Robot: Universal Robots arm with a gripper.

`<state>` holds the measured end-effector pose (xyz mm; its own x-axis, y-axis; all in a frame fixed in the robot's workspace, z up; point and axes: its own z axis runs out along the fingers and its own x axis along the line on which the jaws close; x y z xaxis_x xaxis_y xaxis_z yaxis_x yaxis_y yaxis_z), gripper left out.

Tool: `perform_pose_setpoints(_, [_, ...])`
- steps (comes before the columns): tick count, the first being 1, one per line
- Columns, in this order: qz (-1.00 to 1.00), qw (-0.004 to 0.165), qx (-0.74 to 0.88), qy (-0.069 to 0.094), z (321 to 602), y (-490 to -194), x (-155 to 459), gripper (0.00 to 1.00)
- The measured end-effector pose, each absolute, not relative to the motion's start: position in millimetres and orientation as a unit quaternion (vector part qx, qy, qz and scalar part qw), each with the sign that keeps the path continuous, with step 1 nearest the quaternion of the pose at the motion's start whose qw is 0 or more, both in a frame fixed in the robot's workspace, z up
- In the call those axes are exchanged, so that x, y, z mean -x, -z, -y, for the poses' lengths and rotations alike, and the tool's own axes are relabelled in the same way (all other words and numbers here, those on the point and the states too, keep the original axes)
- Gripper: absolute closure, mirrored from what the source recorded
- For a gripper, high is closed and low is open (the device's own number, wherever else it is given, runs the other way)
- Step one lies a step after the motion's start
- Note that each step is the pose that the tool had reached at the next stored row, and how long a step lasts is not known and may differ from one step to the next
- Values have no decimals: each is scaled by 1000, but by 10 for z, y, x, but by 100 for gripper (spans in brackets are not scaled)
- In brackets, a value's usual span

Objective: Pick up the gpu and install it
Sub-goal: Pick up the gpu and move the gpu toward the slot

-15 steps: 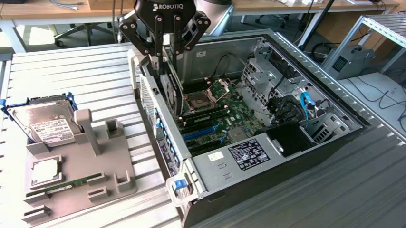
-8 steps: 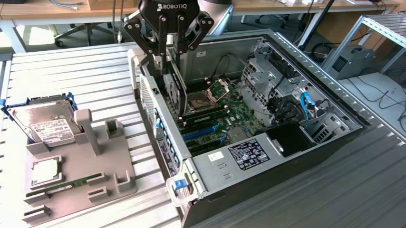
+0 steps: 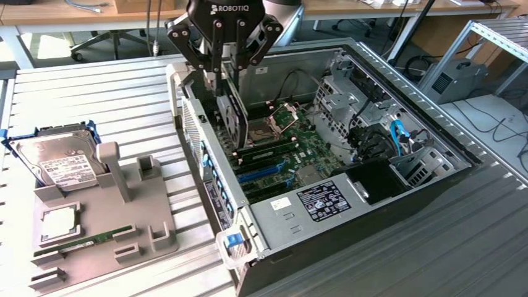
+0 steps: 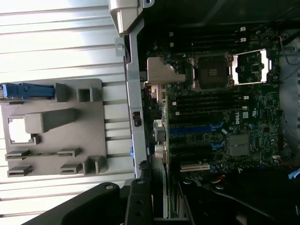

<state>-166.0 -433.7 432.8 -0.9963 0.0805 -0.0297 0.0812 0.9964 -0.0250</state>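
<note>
The gpu (image 3: 236, 119), a thin dark card with a cooler on one face, hangs upright on edge inside the open computer case (image 3: 272, 213). My gripper (image 3: 222, 73) is shut on its upper edge. The card's lower end is down near the motherboard (image 3: 310, 148), close to the case's rear wall and above the black and blue slots (image 3: 264, 170). I cannot tell whether it touches a slot. In the wrist view the gpu's pale thin edge (image 4: 165, 180) runs out from between my dark fingers (image 4: 138, 201), over the slots (image 4: 197, 129) beside the case's rear wall.
A grey holder tray (image 3: 107, 213) lies on the slatted table at the exterior view's left. It carries a silver hard drive (image 3: 59, 159), a small square chip (image 3: 58, 224) and a green memory stick (image 3: 86, 241). Inside the case are an open processor socket (image 3: 285, 117), cables and drive cages (image 3: 350, 93).
</note>
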Motion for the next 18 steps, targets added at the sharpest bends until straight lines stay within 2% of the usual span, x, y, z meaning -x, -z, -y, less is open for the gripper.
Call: perform_pose_setpoints(18, [-999, 14, -40, 14, 4337, -4317, 1494, 73])
